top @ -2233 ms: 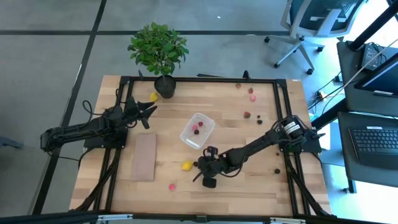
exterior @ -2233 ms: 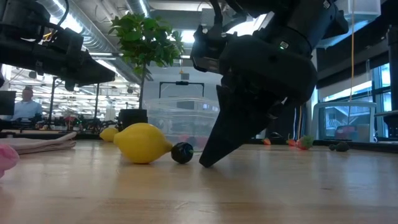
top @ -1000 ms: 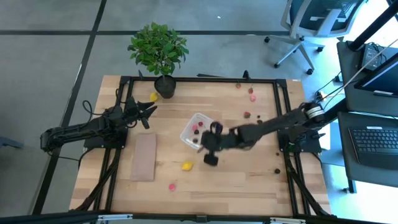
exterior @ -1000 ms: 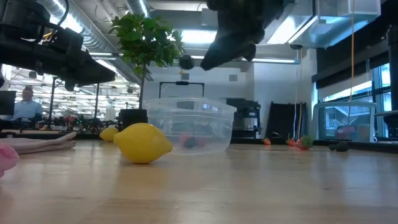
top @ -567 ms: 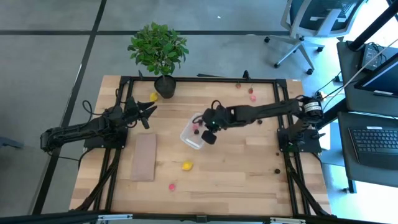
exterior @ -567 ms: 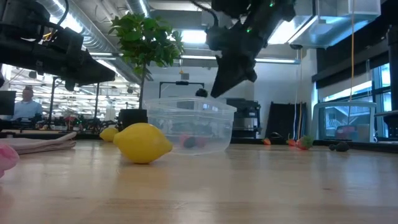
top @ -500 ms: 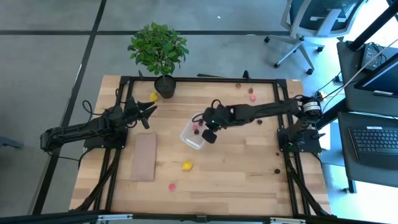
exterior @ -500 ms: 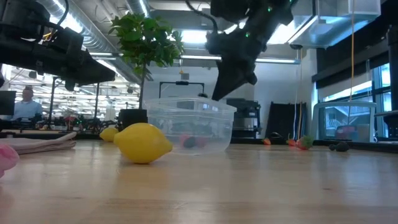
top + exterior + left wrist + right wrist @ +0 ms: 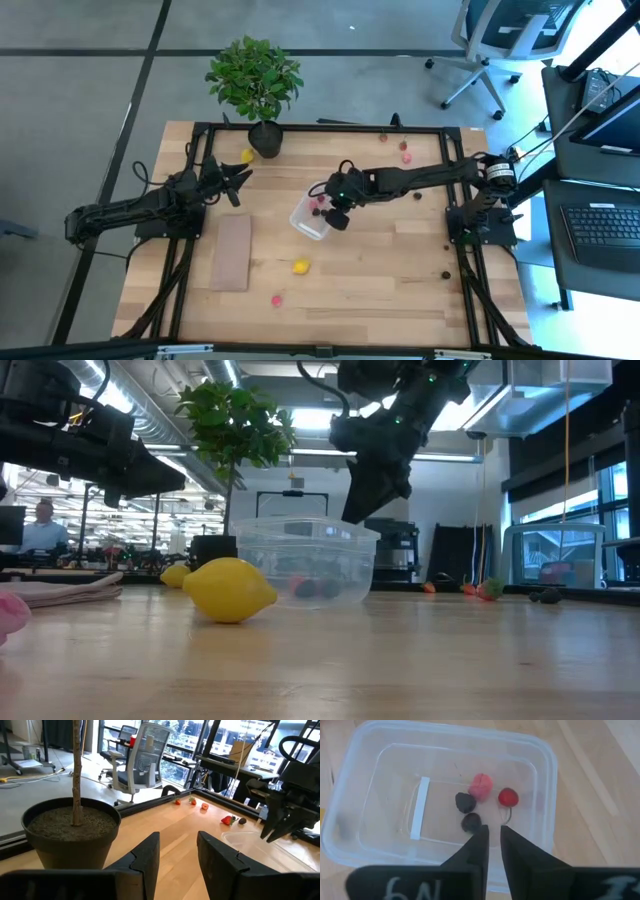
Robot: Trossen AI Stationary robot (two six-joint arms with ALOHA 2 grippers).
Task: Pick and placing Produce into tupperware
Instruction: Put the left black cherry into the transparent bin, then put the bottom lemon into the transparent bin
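The right gripper (image 9: pixel 491 837) hangs over the tupperware (image 9: pixel 365 750), its fingers nearly together with only a thin gap and nothing between them; directly beneath it a dark maroon piece (image 9: pixel 471 822) lies on the tub floor, with a second dark piece (image 9: pixel 465 802), a pink piece (image 9: pixel 481 785) and a red cherry (image 9: pixel 508 797) just beyond the fingertips; so the step in hand looks like the drop, judged finished. The next move would call for lifting clear of the tub wall and reaching for loose produce; the yellow lemon (image 9: pixel 300 266) lies on the desk (image 9: pixel 400 290) near the gripper, on the side away from the plant (image 9: pixel 254 78), a pink piece (image 9: pixel 277 299) farther off.

The left gripper (image 9: pixel 177 851) waits beside the plant pot, fingers partly open and empty.

Hard to make out: the tiny pieces near the desk's far edge are too small to name from above; in the low view the tub wall blurs its contents.
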